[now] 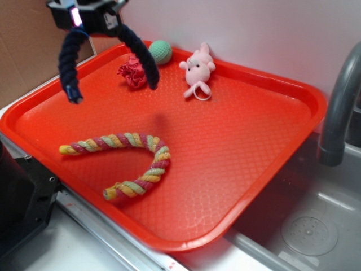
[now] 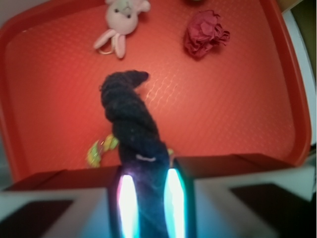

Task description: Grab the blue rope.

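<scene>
Overhead, the gripper (image 1: 90, 14) is clamped on the blue rope (image 1: 144, 56), ends dangling.

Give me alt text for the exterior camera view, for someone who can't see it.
The tool holds a blue rope lifted above a red tray, both ends dangling. On the tray lie a pastel rope, a pink plush bunny, a green ball and a red cloth.

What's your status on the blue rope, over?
Gripper shut on the blue rope at mid-length. Rope lifted clear of the red tray, both ends hanging. Striped rope lies below, untouched. Nothing in the way.
</scene>
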Tool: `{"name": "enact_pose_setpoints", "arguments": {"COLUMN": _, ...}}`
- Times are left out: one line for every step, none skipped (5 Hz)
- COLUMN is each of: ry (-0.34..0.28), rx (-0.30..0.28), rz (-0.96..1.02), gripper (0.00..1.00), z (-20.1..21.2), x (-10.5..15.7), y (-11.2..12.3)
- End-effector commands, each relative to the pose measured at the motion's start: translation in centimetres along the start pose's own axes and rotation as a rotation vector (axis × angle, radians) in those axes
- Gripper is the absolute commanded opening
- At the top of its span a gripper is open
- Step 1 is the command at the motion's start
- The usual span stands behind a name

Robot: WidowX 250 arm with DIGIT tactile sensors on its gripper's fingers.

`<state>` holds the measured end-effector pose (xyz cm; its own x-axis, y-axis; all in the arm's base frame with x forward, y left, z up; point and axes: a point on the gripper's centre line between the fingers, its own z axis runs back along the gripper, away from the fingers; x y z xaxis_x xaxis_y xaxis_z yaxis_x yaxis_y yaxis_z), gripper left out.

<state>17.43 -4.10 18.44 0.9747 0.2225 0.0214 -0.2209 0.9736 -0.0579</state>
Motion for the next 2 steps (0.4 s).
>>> {"name": "enact_pose_setpoints", "arguments": {"ry": -0.102, "rx": -0.045, "rz": -0.045, "gripper": 0.00, "z": 3.97, "x": -2.78, "y": -2.11}}
{"name": "enact_pose_setpoints", "arguments": {"ry": -0.066, "rx": -0.082, "rz": -0.021, "gripper": 0.00, "z": 3.78, "x": -2.90, "y": -1.69}}
